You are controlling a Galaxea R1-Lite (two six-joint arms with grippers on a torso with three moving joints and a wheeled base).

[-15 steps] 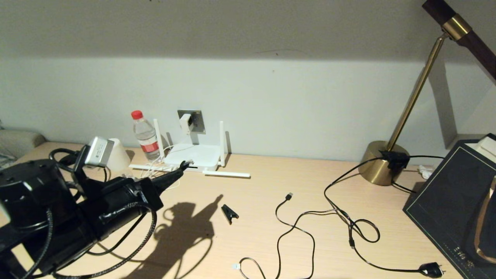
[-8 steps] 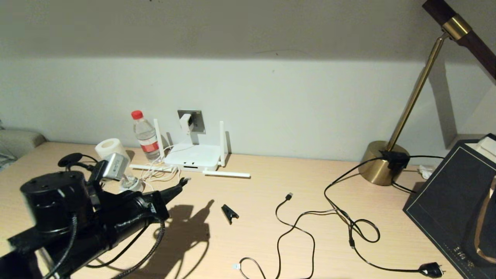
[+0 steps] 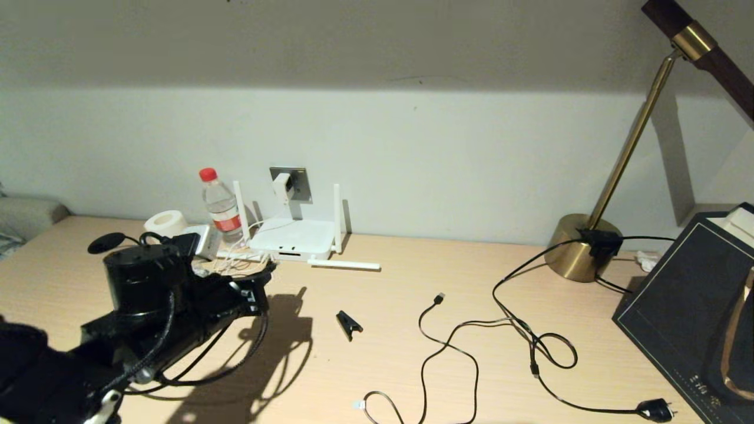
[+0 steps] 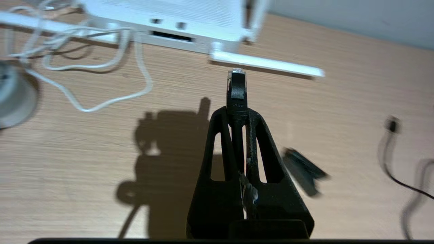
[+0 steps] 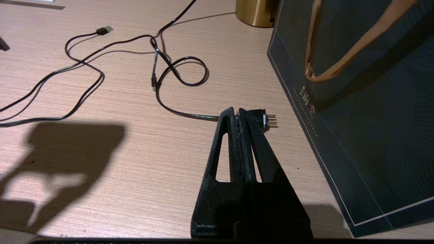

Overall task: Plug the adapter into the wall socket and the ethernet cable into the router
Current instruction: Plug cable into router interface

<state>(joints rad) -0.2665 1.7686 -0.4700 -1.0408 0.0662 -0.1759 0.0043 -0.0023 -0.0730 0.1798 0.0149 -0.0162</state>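
The white router [image 3: 291, 237] lies flat against the wall, two antennas up and two lying on the desk. Above it the white adapter [image 3: 283, 186] sits in the grey wall socket [image 3: 299, 182], its thin cord [image 4: 101, 105] looped in front of the router [image 4: 176, 17]. My left gripper [image 3: 266, 271] [image 4: 236, 113] is shut on the black ethernet cable, whose clear-tipped connector [image 4: 236, 83] sticks out past the fingertips. The connector is a short way in front of the router's port edge and apart from it. My right gripper [image 5: 237, 113] is shut and empty, low over the desk at the right.
A water bottle [image 3: 221, 206] and a tape roll [image 3: 166, 222] stand left of the router. A black clip [image 3: 349, 324], a USB-tipped cable [image 3: 439, 299] and a cable with a chunky plug [image 5: 266, 118] lie mid-desk. A brass lamp base [image 3: 580, 253] and a dark bag [image 3: 695, 306] stand at the right.
My left arm has reached forward and swung low, carrying the ethernet connector down toward the desk in front of the router. The right side looks the same.
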